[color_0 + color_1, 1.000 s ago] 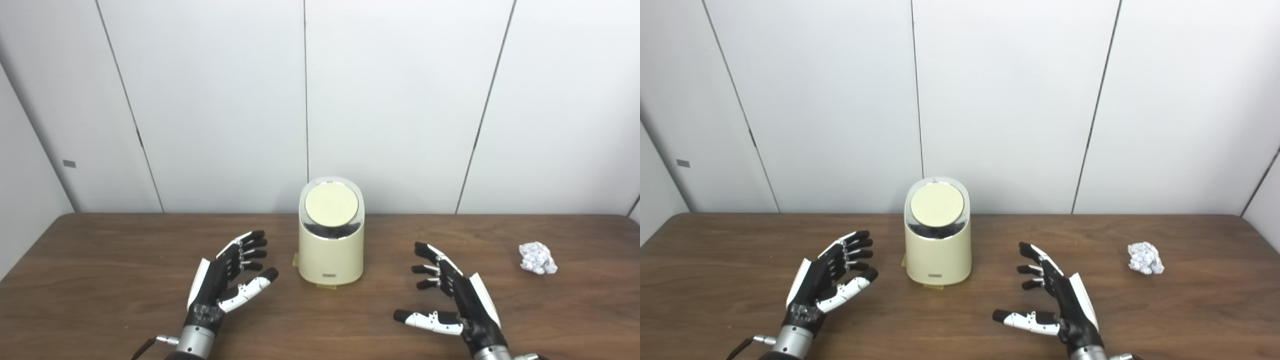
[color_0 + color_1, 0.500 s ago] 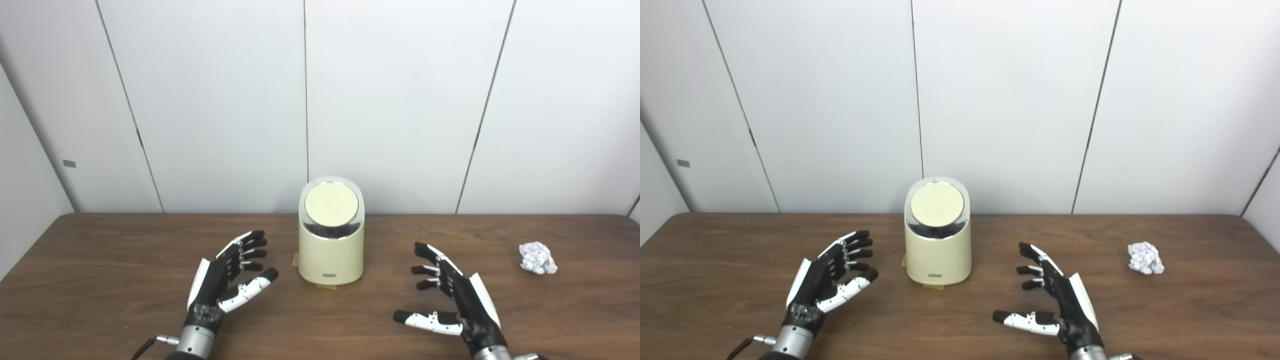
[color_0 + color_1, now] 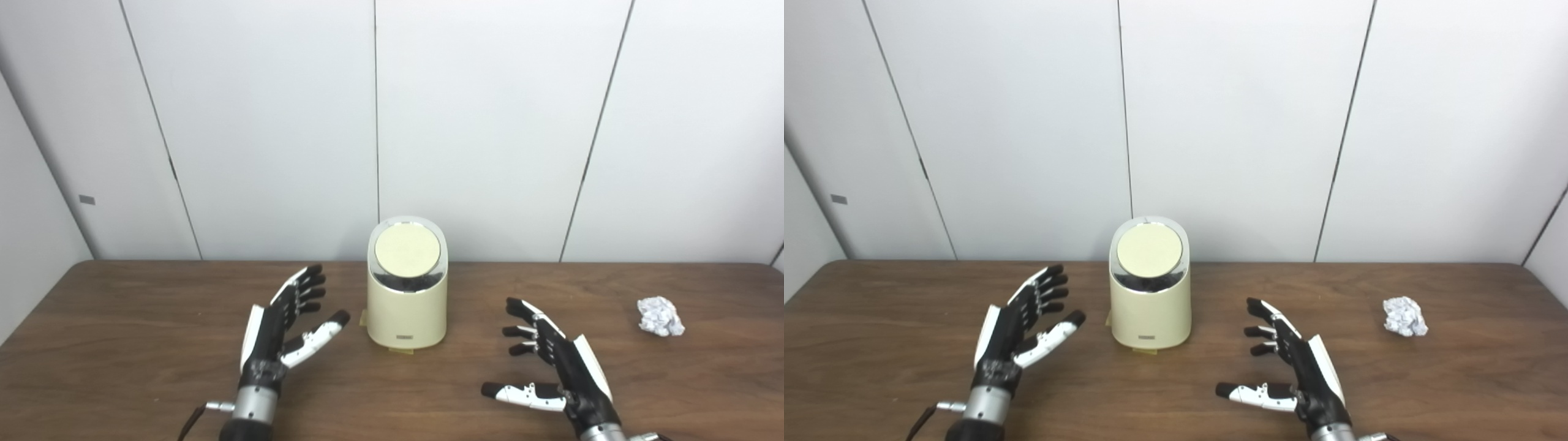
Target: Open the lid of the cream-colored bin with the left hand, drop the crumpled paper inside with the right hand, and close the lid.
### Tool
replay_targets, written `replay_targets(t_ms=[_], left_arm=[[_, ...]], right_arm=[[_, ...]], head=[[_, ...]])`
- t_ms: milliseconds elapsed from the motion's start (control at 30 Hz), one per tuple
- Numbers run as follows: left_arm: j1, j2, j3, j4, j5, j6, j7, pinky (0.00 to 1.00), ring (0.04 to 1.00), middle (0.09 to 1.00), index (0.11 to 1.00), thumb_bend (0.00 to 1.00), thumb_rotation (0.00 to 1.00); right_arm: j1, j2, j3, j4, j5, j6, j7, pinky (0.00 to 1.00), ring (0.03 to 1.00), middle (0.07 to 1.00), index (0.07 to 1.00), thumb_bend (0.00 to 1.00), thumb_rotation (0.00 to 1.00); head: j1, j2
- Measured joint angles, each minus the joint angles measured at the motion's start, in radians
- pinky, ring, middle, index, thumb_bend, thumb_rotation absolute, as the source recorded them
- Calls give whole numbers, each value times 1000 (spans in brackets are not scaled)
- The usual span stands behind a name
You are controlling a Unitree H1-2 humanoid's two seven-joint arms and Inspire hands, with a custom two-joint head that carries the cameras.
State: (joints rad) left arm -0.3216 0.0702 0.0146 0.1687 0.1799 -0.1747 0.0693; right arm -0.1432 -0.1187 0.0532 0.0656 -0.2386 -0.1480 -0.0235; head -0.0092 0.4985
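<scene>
A cream-colored bin [image 3: 407, 309] stands upright at the table's middle, near the back wall, its round lid [image 3: 407, 252] lying shut on top. To the bin's left hovers my left hand [image 3: 283, 327], open, fingers spread, holding nothing and apart from the bin. My right hand [image 3: 554, 367] is open too, low at the front right of the bin, thumb stretched left. The crumpled white paper [image 3: 659, 316] lies on the table far to the right, well beyond the right hand.
The brown wooden table [image 3: 122, 343] runs the full width of the view. White wall panels [image 3: 490, 122] rise directly behind the bin. A bit of yellow tape [image 3: 402, 350] shows under the bin's base.
My left hand has risen and moved a little forward and right, toward the bin. The right hand, bin and paper stay where they were.
</scene>
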Motion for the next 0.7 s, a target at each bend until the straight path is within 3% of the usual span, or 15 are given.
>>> replay_targets(t_ms=[167, 467, 700], left_arm=[[-127, 18, -7, -3, -3, 35, -9, 730, 895, 925, 991, 781, 341], [-200, 23, -37, -3, 33, 146, -28, 862, 945, 961, 1000, 888, 403], [-262, 46, -92, -2, 125, 211, -36, 966, 991, 987, 1000, 928, 442]], right_arm=[[-2, 0, 1, 1, 0, 0, 2, 623, 751, 867, 872, 801, 193], [-8, -3, 0, 10, 1, 0, 3, 622, 749, 870, 871, 807, 198], [-10, -3, 1, 12, 1, 0, 4, 623, 749, 868, 871, 801, 190]], head=[[6, -3], [6, -3], [0, 0]])
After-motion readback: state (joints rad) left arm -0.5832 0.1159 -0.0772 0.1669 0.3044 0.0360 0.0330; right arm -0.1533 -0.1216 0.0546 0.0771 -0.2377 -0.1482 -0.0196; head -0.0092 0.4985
